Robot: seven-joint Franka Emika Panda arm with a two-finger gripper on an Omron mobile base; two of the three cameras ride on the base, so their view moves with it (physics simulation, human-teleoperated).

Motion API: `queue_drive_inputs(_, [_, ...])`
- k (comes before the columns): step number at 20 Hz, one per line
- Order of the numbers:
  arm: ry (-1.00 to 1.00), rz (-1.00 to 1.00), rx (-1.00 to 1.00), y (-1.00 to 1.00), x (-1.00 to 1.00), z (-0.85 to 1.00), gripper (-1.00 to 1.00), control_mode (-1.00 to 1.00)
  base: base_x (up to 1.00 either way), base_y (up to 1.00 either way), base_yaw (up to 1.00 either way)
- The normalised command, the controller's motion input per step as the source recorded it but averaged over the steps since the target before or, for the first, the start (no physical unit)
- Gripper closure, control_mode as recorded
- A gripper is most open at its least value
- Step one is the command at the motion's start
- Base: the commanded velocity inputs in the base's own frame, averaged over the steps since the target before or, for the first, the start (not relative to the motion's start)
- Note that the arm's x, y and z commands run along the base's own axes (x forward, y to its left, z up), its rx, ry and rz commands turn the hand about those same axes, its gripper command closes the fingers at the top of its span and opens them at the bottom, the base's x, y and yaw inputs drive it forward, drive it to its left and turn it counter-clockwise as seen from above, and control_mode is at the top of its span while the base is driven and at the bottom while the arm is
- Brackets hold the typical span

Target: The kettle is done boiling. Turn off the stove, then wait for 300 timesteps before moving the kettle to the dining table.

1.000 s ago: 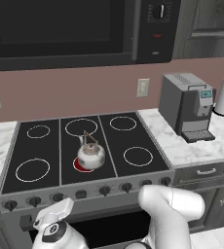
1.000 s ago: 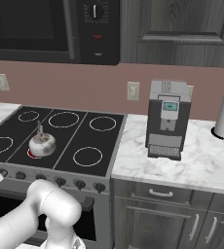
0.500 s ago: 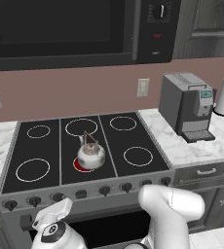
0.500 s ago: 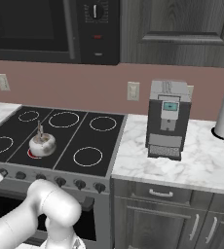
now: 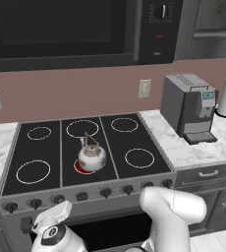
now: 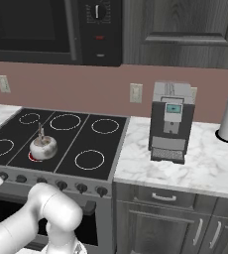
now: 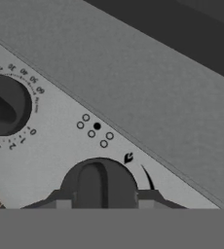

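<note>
A: Step in hand?

B: Turning off the stove (image 5: 134,142) is judged to be the step. In the hand view the gripper (image 7: 102,202) is set square on a dark knob (image 7: 98,187) at bottom centre, with a fingertip (image 7: 53,202) seen at each flank.

A: Pincer state?

B: The jaws are held partly apart, one on each side of the knob. Whether it is actually pinched cannot be told. Nothing else is held.

A: How should it be done well?

B: The knob's raised bar should be clamped across its flat sides, centred, before any twist is made. The turn should be made about the knob's own axis, with no sideways drag along the grey panel. The second knob (image 7: 4,104), upper left of the hand view, should be left alone. The burner dots (image 7: 95,130) above the knob should be checked against the lit ring.

A: Knob axis?

B: The bar is seen running top to bottom in the hand view, and its face is pointed straight at the camera.

A: Kettle?

B: The kettle (image 5: 92,157) is seen mid-frame in the left base view, and at left (image 6: 42,147) in the right base view. It is seated on the front middle burner, where a red ring (image 5: 78,167) is showing, so the heat is judged to be on. It is upright and squat with no clear long axis, and the wire handle is arched upward. The spout is too small for its direction to be told.

A: Farther back?

B: A coffee machine (image 5: 188,108) is seen on the counter at right, well apart from the kettle.
</note>
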Motion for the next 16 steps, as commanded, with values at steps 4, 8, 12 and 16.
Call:
queue_drive_inputs(4, [0.00,0.00,0.00,0.00,0.04,0.00,1.00,-1.00,0.00,0.00,0.00])
queue_drive_inputs(8, [-0.01,0.00,0.09,-0.11,0.00,0.00,1.00,-1.00,0.00,0.00,0.00])
queue_drive_inputs(12, [0.00,0.00,0.24,-0.31,0.00,0.00,1.00,-1.00,0.00,0.00,0.00])
queue_drive_inputs(16, [0.00,0.00,0.26,-0.30,0.00,0.00,1.00,-1.00,0.00,0.00,0.00])
